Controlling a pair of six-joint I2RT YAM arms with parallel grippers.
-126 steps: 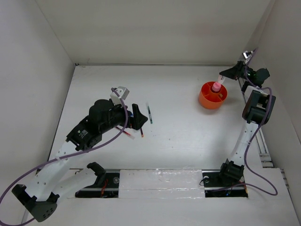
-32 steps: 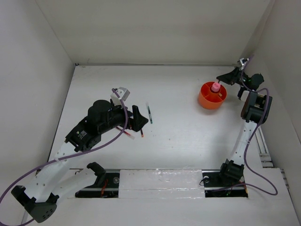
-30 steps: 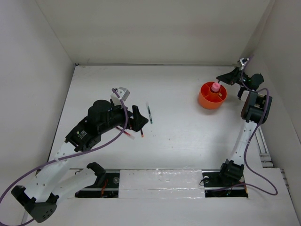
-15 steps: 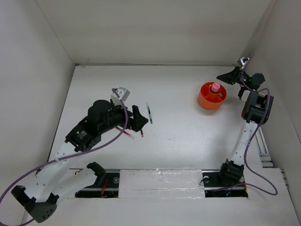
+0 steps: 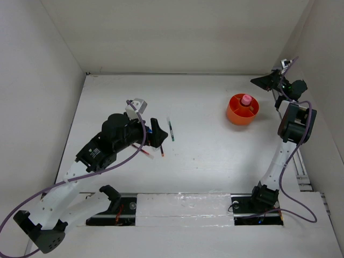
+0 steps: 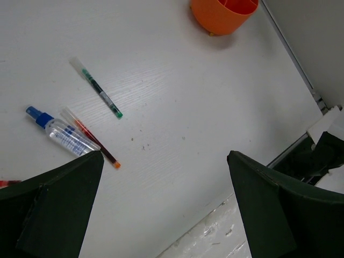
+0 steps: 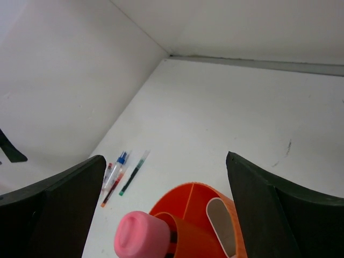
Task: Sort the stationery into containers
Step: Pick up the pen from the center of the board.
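pink-capped cylinder (image 7: pixel 141 234) in orange tub (image 7: pixel 194 200), apart from spread right claw (image 7: pixel 165 161)

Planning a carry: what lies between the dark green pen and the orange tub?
Only bare table, from dark green pen to orange tub; left wrist view.

A white tabletop (image 5: pixel 215 161) sits boxed in by plain white walls (image 5: pixel 177 32) (left, back, right), evenly lit.

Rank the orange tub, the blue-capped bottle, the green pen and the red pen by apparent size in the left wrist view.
1. Orange tub, though cropped by the frame.
2. Blue-capped bottle, thicker than either pen.
3. Green pen and red pen: too alike to rank.
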